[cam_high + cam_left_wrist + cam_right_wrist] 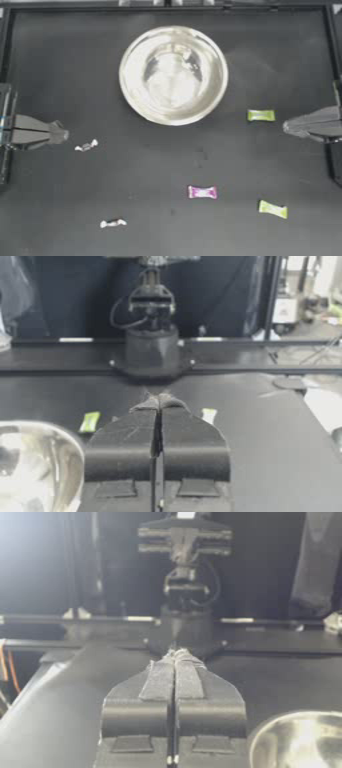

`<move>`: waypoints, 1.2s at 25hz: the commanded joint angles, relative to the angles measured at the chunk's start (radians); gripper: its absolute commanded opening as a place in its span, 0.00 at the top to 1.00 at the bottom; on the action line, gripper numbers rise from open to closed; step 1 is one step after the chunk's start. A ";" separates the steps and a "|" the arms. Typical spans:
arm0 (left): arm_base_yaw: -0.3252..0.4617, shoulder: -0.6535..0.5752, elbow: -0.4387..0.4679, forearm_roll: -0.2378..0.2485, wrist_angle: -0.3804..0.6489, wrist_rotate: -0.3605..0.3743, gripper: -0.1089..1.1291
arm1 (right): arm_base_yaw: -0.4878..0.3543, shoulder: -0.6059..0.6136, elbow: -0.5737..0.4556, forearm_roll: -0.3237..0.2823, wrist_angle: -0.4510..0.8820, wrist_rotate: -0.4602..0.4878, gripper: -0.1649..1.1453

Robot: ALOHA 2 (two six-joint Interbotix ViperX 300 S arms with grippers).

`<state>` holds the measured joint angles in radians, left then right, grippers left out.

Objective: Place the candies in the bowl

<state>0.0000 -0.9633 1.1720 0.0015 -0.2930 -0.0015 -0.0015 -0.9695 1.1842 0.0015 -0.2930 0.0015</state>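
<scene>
The shiny metal bowl (173, 75) sits at the table's upper middle with nothing in it; its rim also shows in the left wrist view (40, 466) and the right wrist view (297, 739). Five candies lie on the table: a yellow-green one (260, 115) right of the bowl, another yellow-green one (272, 209) at lower right, a magenta one (202, 192), a white one (86, 145) by the left arm, and a white one (113, 223) at lower left. My left gripper (62, 133) is parked at the left edge, shut and holding nothing. My right gripper (287, 127) is parked at the right edge, also shut.
A raised frame (167, 7) borders the dark table. In each wrist view the opposite arm's base stands across the table (151, 351) (182, 627).
</scene>
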 commanded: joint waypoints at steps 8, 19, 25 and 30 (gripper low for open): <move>0.000 -0.074 0.006 -0.003 0.055 0.009 0.85 | 0.005 0.002 -0.012 0.000 0.006 0.005 0.79; 0.008 -0.067 -0.008 -0.003 0.114 0.006 0.00 | 0.003 0.002 -0.017 0.000 0.008 0.003 0.04; 0.038 -0.069 -0.049 -0.003 0.233 0.008 0.09 | 0.005 0.002 -0.017 0.000 0.020 0.003 0.12; 0.112 -0.066 -0.106 -0.003 0.399 0.011 0.08 | 0.003 0.002 -0.018 0.011 0.032 0.005 0.12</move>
<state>0.0844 -1.0416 1.1091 -0.0015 0.0552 0.0061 0.0015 -0.9725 1.1873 0.0061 -0.2608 0.0046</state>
